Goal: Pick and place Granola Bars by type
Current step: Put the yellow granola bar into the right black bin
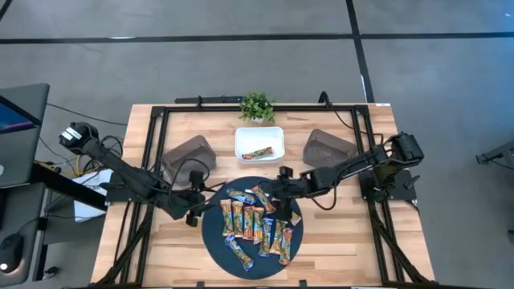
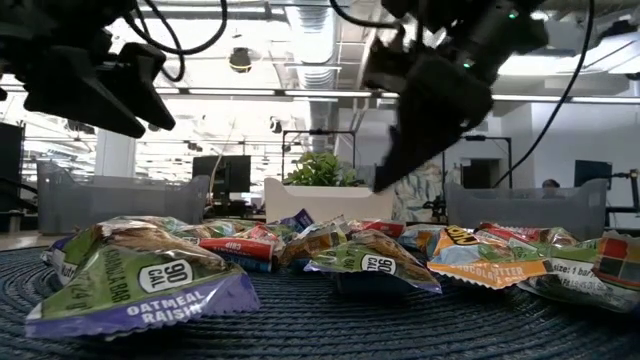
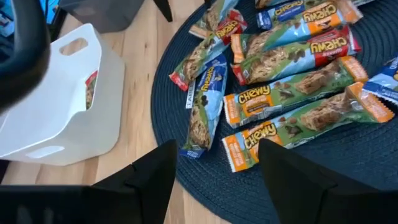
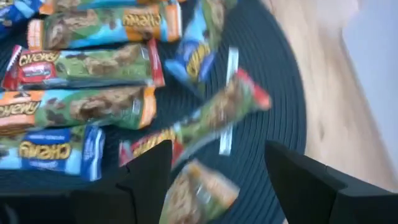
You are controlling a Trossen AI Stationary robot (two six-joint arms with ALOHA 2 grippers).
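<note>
Several granola bars (image 1: 255, 225) in shiny orange, red, blue and green wrappers lie flat on a round dark blue mat (image 1: 215, 241). One more bar (image 1: 259, 152) lies in the white bin (image 1: 241, 136). My left gripper (image 1: 197, 210) hovers open at the mat's left edge; in its wrist view (image 3: 217, 186) a blue-ended bar (image 3: 205, 109) and orange-ended bars (image 3: 292, 121) lie ahead. My right gripper (image 1: 277, 191) hangs open over the far part of the pile; in its wrist view (image 4: 217, 186) a red-ended bar (image 4: 205, 121) and an orange-ended bar (image 4: 196, 193) lie below it.
Two grey bins (image 1: 190, 152) (image 1: 329, 146) stand left and right of the white bin, with a small green plant (image 1: 257, 106) behind it at the far edge. A black frame (image 1: 152, 152) runs around the wooden table. Bare wood lies near the mat's sides.
</note>
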